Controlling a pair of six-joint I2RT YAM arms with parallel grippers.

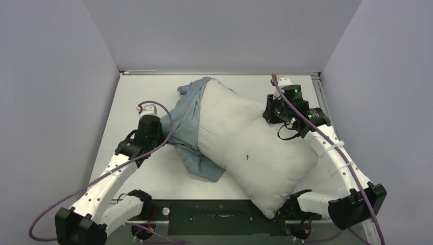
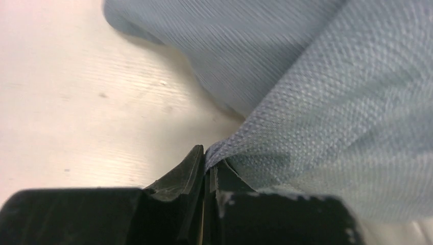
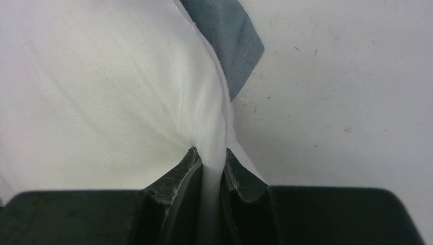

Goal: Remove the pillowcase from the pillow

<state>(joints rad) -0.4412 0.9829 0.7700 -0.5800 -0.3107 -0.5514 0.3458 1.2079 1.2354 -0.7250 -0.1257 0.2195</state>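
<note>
The white pillow (image 1: 250, 148) lies diagonally across the table, mostly bare. The blue-grey pillowcase (image 1: 190, 122) is bunched along its left side and far end. My left gripper (image 1: 164, 133) is shut on a fold of the pillowcase (image 2: 316, 102) at its left edge; the left wrist view shows the jaws (image 2: 207, 153) pinching the cloth well above the table. My right gripper (image 1: 266, 113) is shut on the pillow's right edge; the right wrist view shows white pillow cloth (image 3: 102, 92) squeezed between the jaws (image 3: 210, 153), with a blue-grey corner of the pillowcase (image 3: 230, 41) behind.
The white table (image 1: 143, 173) is walled by grey panels on the left, back and right. The pillow's near corner hangs over the black mounting bar (image 1: 214, 212) at the front edge. Purple cables (image 1: 163, 109) loop beside both arms.
</note>
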